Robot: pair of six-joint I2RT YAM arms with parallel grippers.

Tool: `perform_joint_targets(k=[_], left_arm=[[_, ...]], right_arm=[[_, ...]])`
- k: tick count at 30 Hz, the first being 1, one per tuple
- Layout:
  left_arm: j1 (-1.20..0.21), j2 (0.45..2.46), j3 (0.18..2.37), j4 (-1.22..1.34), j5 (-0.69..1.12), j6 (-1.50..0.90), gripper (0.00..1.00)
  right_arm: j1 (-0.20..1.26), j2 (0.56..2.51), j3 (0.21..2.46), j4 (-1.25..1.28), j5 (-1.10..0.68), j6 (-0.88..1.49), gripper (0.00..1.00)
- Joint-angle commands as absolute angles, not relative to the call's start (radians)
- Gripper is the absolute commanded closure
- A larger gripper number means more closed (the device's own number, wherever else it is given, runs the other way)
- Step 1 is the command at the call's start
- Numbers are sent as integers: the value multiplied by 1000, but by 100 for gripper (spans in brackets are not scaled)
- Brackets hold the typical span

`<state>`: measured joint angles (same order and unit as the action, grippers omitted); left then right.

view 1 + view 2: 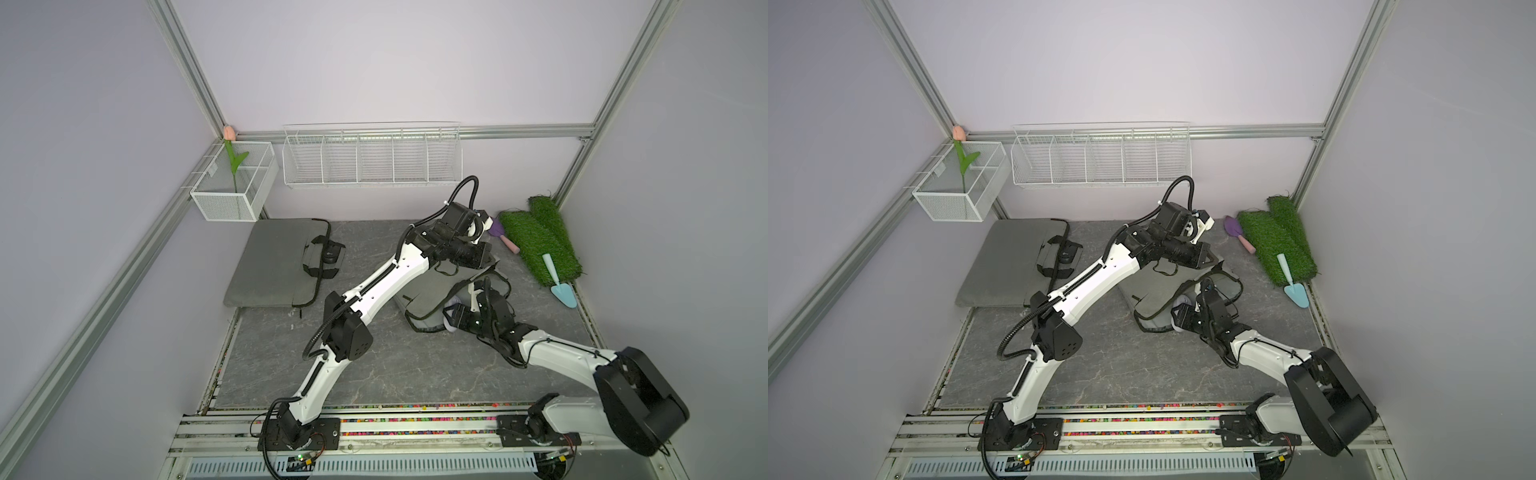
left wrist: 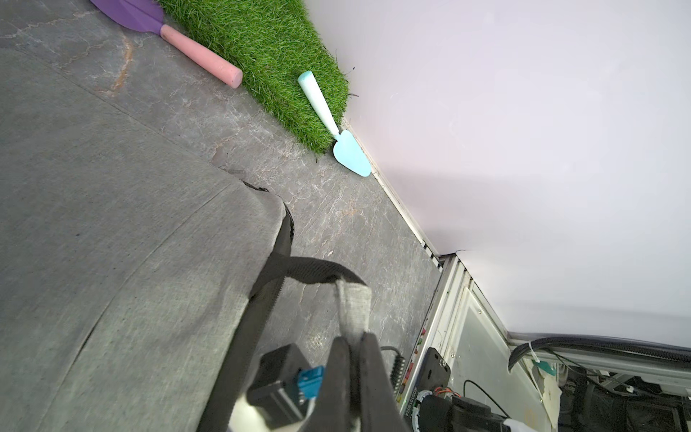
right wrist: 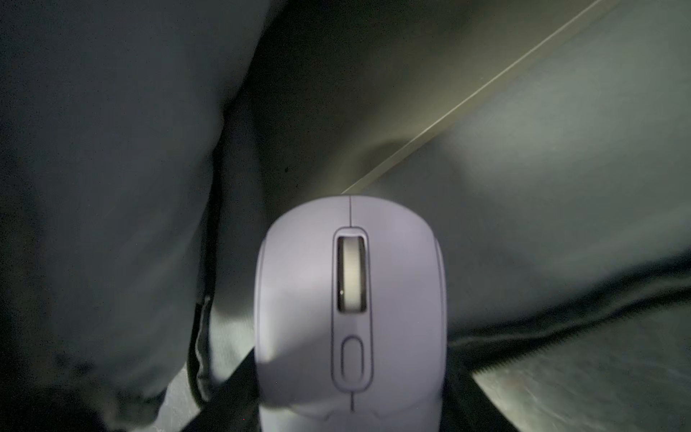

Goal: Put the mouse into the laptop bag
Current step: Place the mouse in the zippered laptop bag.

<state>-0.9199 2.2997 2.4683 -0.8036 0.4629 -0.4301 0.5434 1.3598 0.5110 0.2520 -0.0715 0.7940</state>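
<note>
The mouse (image 3: 349,310) runs off the right wrist view's edge; the surrounding laptop bag (image 3: 561,194) is blurred.

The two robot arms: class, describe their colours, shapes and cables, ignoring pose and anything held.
The left arm and right arm have white link shells and black boxy joint housings. Black corrugated conduit loops along the left arm; thinner black wires cross the right. The left gripper has dark tapered fingers.
</note>
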Motion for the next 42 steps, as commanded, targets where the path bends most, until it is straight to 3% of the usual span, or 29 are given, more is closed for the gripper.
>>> perform_joint_targets(k=[1, 13, 18, 23, 31, 34, 38, 42], left_arm=[[-924, 2292, 2474, -711, 508, -443, 100], [-924, 2288, 2427, -654, 524, -465, 100], [-924, 2286, 2411, -650, 518, -467, 100], [-923, 2268, 2393, -655, 502, -459, 100], [-910, 2243, 2335, -626, 504, -465, 100], [-905, 2238, 2322, -614, 507, -471, 100], [-905, 2231, 2314, -612, 500, -472, 100], [-904, 2222, 2310, -607, 498, -481, 100]], right_arm=[[564, 1413, 564, 362, -62, 841, 60], [600, 1555, 596, 445, -95, 887, 56], [623, 1617, 595, 532, -127, 925, 47], [633, 1554, 586, 469, -83, 905, 36], [631, 1421, 550, 351, -32, 853, 27], [625, 1377, 537, 306, -2, 831, 28], [587, 1345, 525, 276, 48, 783, 43], [565, 1353, 542, 314, 114, 676, 48]])
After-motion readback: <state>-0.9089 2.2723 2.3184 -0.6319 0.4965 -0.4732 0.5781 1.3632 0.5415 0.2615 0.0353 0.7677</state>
